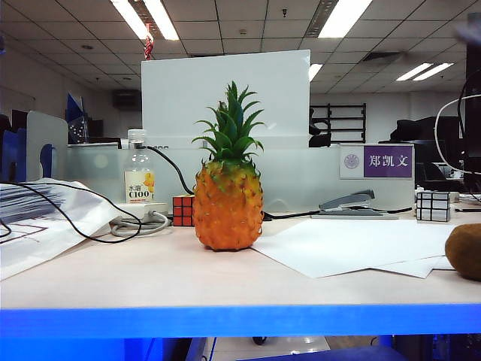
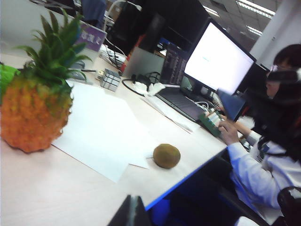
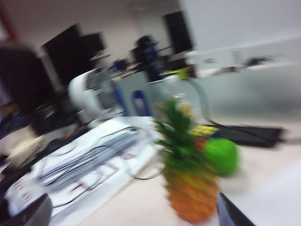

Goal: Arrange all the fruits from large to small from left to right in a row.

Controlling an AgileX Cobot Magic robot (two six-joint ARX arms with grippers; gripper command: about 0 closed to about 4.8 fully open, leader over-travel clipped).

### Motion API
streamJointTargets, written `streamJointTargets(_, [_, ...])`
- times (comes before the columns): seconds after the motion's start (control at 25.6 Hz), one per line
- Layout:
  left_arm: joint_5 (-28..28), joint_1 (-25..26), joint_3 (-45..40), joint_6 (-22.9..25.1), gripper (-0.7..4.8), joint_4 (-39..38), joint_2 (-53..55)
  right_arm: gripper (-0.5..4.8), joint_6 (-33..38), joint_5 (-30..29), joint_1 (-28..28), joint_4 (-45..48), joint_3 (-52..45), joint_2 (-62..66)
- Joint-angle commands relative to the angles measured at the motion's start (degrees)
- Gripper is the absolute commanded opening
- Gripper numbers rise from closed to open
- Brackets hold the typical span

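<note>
with the right gripper (image 3: 131, 209) wide and empty and the left gripper (image 2: 129, 213) closed, the robot should approach the pineapple (image 1: 228, 197) squarely.

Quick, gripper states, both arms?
Left gripper: closed, empty; only a dark tip shows, over the table near its front edge.
Right gripper: open, empty, facing the pineapple.

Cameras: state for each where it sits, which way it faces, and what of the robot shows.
Exterior view: table level, facing the pineapple; a blurred bit of robot arm at the top right edge.
Left wrist view: above the table, toward pineapple, kiwi and a seated person; a dark gripper tip only.
Right wrist view: blurred, facing pineapple and apple; right gripper open.
All share the pineapple.
</note>
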Motion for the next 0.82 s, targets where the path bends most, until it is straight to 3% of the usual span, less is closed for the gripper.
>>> streamJointTargets(0.04, [-1.27, 0.09, 0.07, 0.24, 0.27, 1.66, -0.09, 4.79, -13.2, -0.85, 9.35, 3.19, 11.54, 18.56])
streamJointTargets(0.16, [-1.38, 0.09, 0.11, 0.26, 0.33, 2.54, -0.09, 4.79, -21.35, 4.2, 14.16, 3.26, 22.21, 35.3])
streamJointTargets(0.43, [-1.31, 0.24, 0.13, 0.28, 0.35, 2.6, -0.07, 4.79, -26.84, 4.2, 12.44, 7.74, 41.55, 64.78])
streamJointTargets(0.58, [-1.29, 0.26, 0.13, 1.14, 0.35, 2.6, -0.09, 4.79, -27.04, 8.11, 12.11, 7.91, 47.8, 70.88])
streamJointTargets(0.82, [-1.38, 0.28, 0.13, 1.33, 0.35, 2.6, -0.09, 4.79, -27.1, 10.71, 10.86, 7.91, 49.62, 73.94])
